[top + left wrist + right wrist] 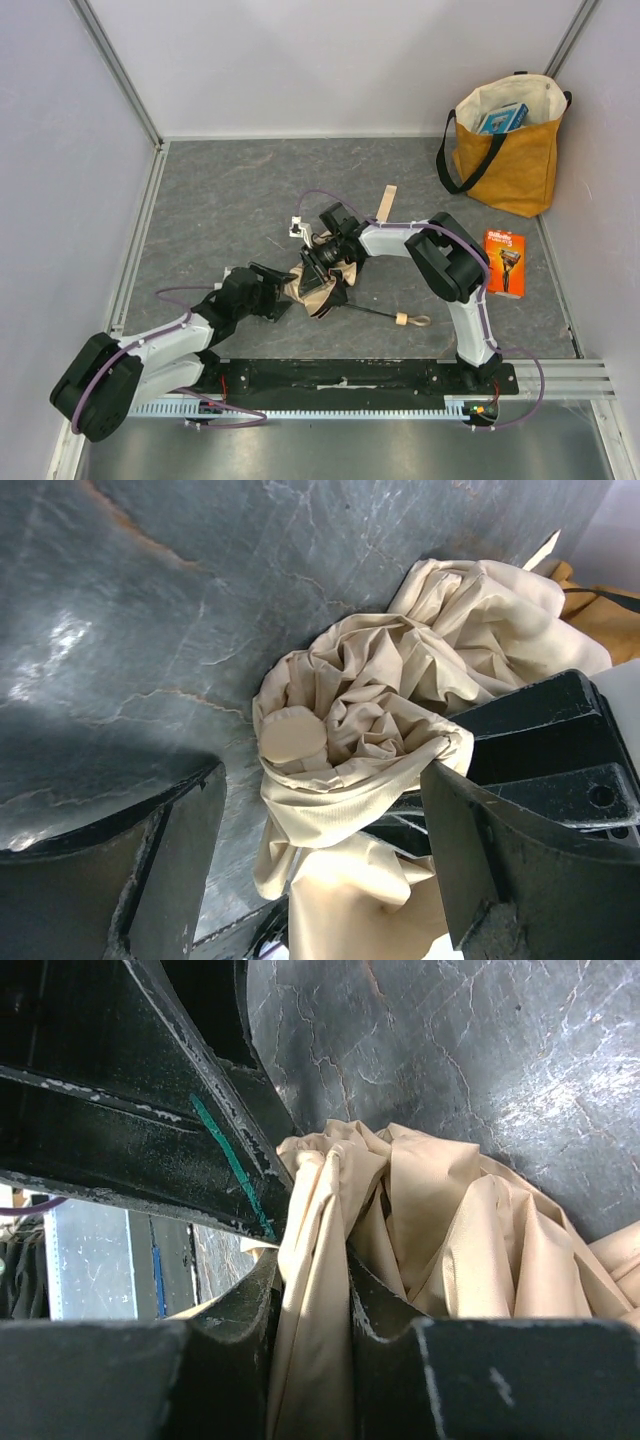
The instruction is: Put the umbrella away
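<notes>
With the right tool clamped on the umbrella cloth, the left tool, spread apart, should close squarely round the loose folds without snagging.

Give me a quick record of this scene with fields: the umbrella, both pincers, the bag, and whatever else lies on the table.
umbrella: crumpled beige fabric mid-table, wooden knob pointing right, not in the bag
left pincer: open, fingers either side of the fabric
right pincer: shut on a fold of the fabric
tote bag: upright, far right corner, blue box inside
other items: orange razor pack, wooden stick
</notes>
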